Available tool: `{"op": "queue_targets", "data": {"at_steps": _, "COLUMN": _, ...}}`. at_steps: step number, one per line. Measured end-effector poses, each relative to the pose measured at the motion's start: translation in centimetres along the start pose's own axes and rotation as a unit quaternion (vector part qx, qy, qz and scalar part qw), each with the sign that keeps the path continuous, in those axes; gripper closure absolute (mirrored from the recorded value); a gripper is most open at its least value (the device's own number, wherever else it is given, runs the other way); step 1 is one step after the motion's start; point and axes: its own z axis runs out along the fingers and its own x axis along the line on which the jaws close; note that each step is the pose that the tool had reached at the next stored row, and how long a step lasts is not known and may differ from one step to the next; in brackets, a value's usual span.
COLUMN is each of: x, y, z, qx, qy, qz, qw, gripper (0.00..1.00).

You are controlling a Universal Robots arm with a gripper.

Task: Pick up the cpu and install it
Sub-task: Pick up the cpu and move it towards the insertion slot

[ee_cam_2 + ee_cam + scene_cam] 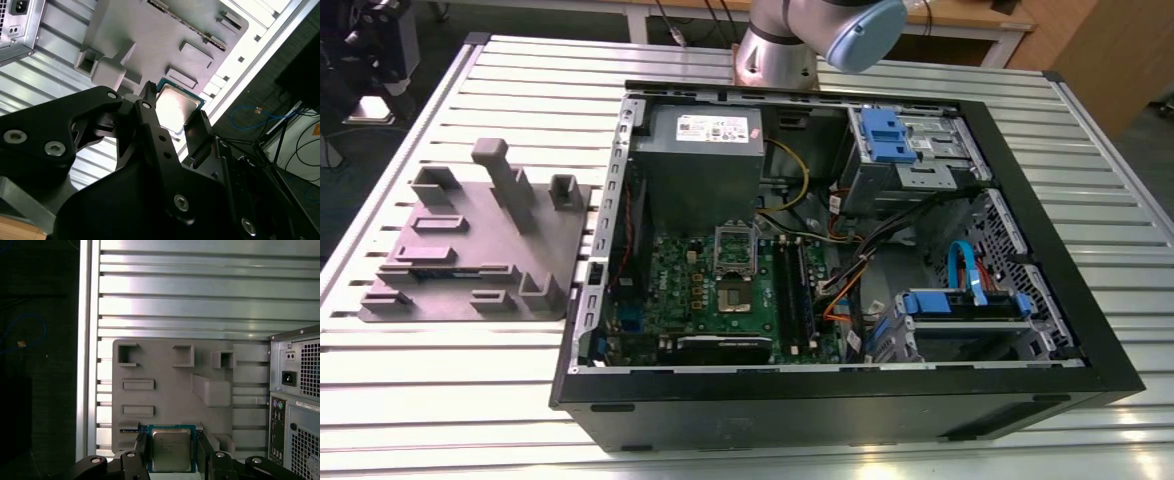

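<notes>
The cpu [170,449] is a flat square chip with a shiny metal top and a thin dark rim. It sits between the two black fingers of my gripper [171,451], which is shut on it. Both wrist views show the cpu [176,106] held well above the grey moulded tray [165,385], with the gripper [175,112] closed on two of its opposite edges. In the exterior view the tray [467,250] lies at the left, beside the open computer case [854,400]. The silver socket [735,268] sits on the green motherboard [680,290] inside the case.
The arm's base [787,50] stands behind the case on the slatted metal table [720,440]. Inside the case are a power supply [700,135], blue drive brackets [887,135], cables and memory slots [790,285]. The tray has upright posts [500,175].
</notes>
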Motion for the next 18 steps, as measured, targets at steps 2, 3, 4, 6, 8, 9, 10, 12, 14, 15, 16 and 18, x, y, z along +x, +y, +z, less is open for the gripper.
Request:
{"op": "queue_targets", "data": {"at_steps": 2, "x": -0.04, "y": 0.0, "z": 0.0, "qx": 0.0, "qy": 0.0, "qz": 0.0, "qw": 1.0, "gripper": 0.53}}
{"op": "queue_targets", "data": {"at_steps": 3, "x": -0.05, "y": 0.0, "z": 0.0, "qx": 0.0, "qy": 0.0, "qz": 0.0, "qw": 1.0, "gripper": 0.53}}
{"op": "queue_targets", "data": {"at_steps": 4, "x": -0.08, "y": 0.0, "z": -0.01, "qx": 0.0, "qy": 0.0001, "qz": 0.0, "qw": 1.0, "gripper": 0.53}}
{"op": "queue_targets", "data": {"at_steps": 6, "x": -0.15, "y": 0.0, "z": -0.01, "qx": 0.0, "qy": 0.0001, "qz": 0.0, "qw": 1.0, "gripper": 0.53}}
{"op": "queue_targets", "data": {"at_steps": 8, "x": -0.25, "y": 0.0, "z": 0.0, "qx": 0.0, "qy": 0.0001, "qz": 0.0, "qw": 1.0, "gripper": 0.53}}
{"op": "queue_targets", "data": {"at_steps": 9, "x": -0.31, "y": 0.0, "z": 0.0, "qx": 0.0, "qy": 0.0, "qz": 0.0, "qw": 1.0, "gripper": 0.53}}
{"op": "queue_targets", "data": {"at_steps": 10, "x": -0.39, "y": 0.0, "z": 0.0, "qx": 0.0, "qy": 0.0, "qz": 0.0, "qw": 1.0, "gripper": 0.53}}
{"op": "queue_targets", "data": {"at_steps": 12, "x": -0.53, "y": 0.0, "z": 0.0, "qx": 0.0, "qy": 0.0, "qz": 0.0, "qw": 1.0, "gripper": 0.53}}
{"op": "queue_targets", "data": {"at_steps": 14, "x": -0.69, "y": 0.0, "z": 0.01, "qx": 0.0, "qy": 0.0, "qz": 0.0, "qw": 1.0, "gripper": 0.53}}
{"op": "queue_targets", "data": {"at_steps": 15, "x": -0.77, "y": -0.01, "z": 0.01, "qx": 0.0, "qy": 0.0, "qz": 0.0, "qw": 1.0, "gripper": 0.53}}
{"op": "queue_targets", "data": {"at_steps": 16, "x": -0.85, "y": -0.01, "z": 0.01, "qx": 0.0, "qy": 0.0, "qz": 0.0, "qw": 1.0, "gripper": 0.53}}
{"op": "queue_targets", "data": {"at_steps": 18, "x": -1.01, "y": 0.0, "z": 0.01, "qx": 0.0, "qy": 0.0001, "qz": 0.0, "qw": 1.0, "gripper": 0.53}}
